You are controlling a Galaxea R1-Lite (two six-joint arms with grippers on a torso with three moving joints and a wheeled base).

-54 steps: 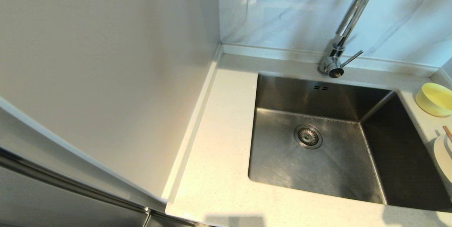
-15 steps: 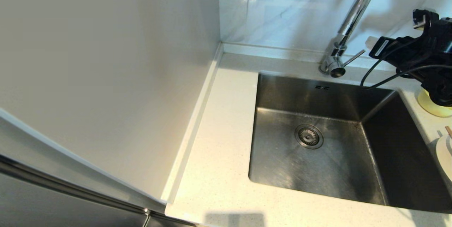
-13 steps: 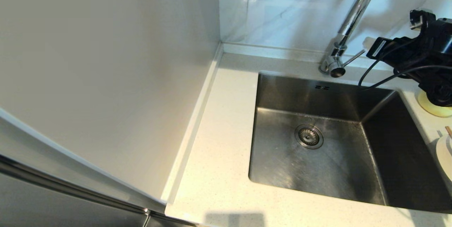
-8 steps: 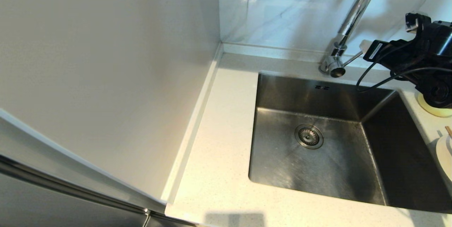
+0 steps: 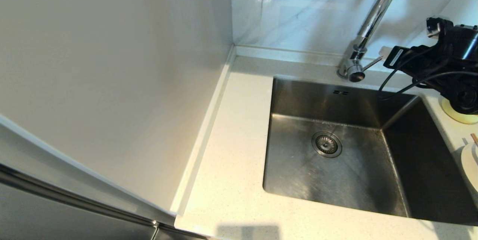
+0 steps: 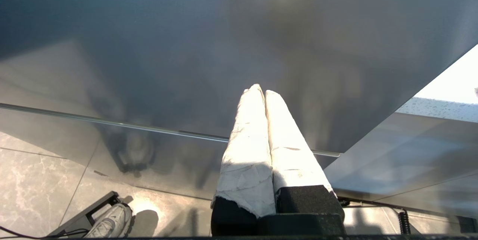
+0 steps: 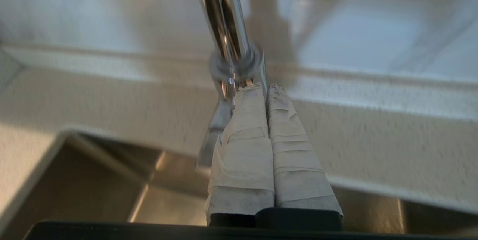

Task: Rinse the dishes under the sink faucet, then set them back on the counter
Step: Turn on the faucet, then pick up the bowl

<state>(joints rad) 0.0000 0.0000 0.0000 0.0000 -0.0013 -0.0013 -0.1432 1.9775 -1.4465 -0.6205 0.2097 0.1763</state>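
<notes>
Now that the right claw (image 5: 384, 51), fingers pressed together and empty, has crept leftward to the faucet (image 5: 369, 23) lever's tip, water comes next, I judge; the bowl (image 5: 460, 115), plate (image 5: 471, 165) and chopsticks (image 5: 474, 139) wait on the counter (image 5: 231, 180), unrinsed, while the left claw (image 6: 263, 92) hangs closed beyond the counter.

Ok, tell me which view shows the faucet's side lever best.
Head view: the lever shows whole, right gripper at its tip. Right wrist view shows the faucet stem, lever partly hidden by fingers. Left wrist view shows neither.

The right gripper (image 7: 266, 87) is reaching out in front on the right side, with its two fingers pressed together. The left gripper (image 6: 260, 90) is hanging low, fingers pressed together too.
</notes>
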